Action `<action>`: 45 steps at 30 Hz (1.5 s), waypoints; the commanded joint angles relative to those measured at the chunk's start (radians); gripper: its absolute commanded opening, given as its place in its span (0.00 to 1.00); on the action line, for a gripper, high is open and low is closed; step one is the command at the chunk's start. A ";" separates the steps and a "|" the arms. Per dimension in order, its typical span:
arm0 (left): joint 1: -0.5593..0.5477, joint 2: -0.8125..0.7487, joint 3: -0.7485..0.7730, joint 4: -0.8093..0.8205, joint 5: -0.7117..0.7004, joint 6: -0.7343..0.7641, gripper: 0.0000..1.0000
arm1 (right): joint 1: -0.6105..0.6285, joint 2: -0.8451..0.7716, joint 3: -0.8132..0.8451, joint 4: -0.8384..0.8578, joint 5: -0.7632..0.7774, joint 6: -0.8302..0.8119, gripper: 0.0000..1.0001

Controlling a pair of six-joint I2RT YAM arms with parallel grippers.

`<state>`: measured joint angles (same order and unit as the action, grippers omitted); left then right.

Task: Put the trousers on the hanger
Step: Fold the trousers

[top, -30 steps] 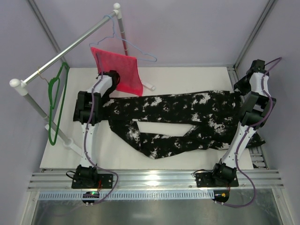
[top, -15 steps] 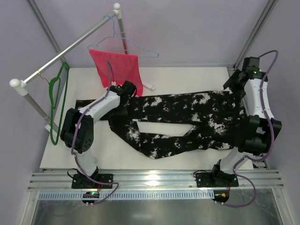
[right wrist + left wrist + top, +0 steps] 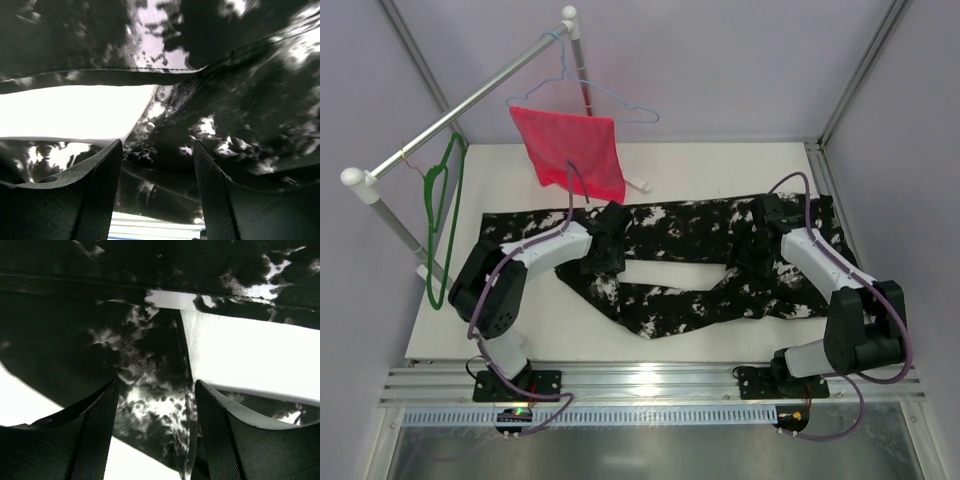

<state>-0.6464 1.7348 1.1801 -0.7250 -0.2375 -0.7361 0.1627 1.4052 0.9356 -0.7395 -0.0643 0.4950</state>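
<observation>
Now left tool (image 3: 156, 390) and right tool (image 3: 157, 147) both hovering spread over trousers (image 3: 685, 222), pinching nothing. Judging best: lowering onto inner leg seams beside gap, pinching firm fold, lifting evenly. Trousers lying flat across counter (image 3: 720, 160), black with white splotches, legs splayed. Hanger (image 3: 437, 230) hanging on rail (image 3: 460, 100), well apart at left.
</observation>
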 commanded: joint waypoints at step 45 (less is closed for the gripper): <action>-0.105 -0.259 0.090 -0.160 -0.166 -0.083 0.02 | 0.138 0.517 0.273 0.242 0.169 0.109 0.52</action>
<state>-0.7479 1.5223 1.2819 -0.8917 -0.4065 -0.8295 0.3210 1.8793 1.2293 -0.5049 0.0471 0.5926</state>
